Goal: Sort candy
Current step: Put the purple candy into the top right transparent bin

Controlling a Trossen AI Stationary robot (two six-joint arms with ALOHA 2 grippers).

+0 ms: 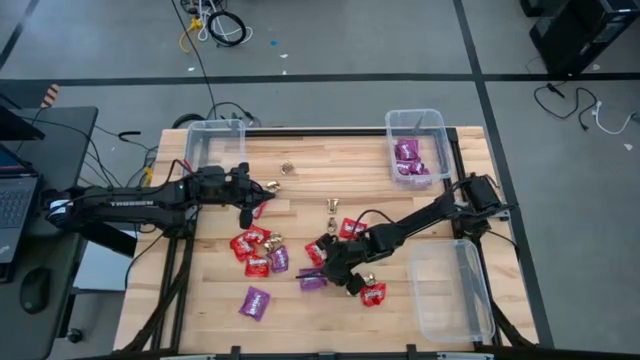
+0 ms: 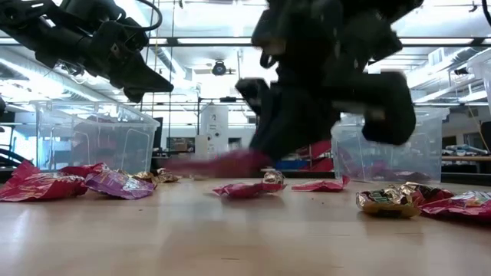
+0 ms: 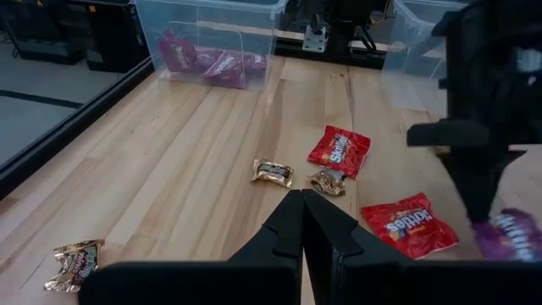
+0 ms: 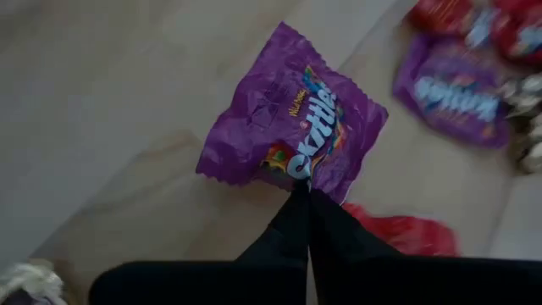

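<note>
Three bins sit at the tabletop's edges: one bin (image 1: 214, 141) at the far left corner, a second bin (image 1: 417, 144) at the far right corner with packets in it, a third bin (image 1: 449, 290) along the right edge toward the near corner. Most candy (image 1: 258, 252) lies clustered mid-tabletop toward the near edge, between the arms. The right gripper (image 1: 318, 272) pinches a packet (image 4: 292, 127) there; the left gripper (image 1: 247, 214) hangs behind the cluster.
</note>
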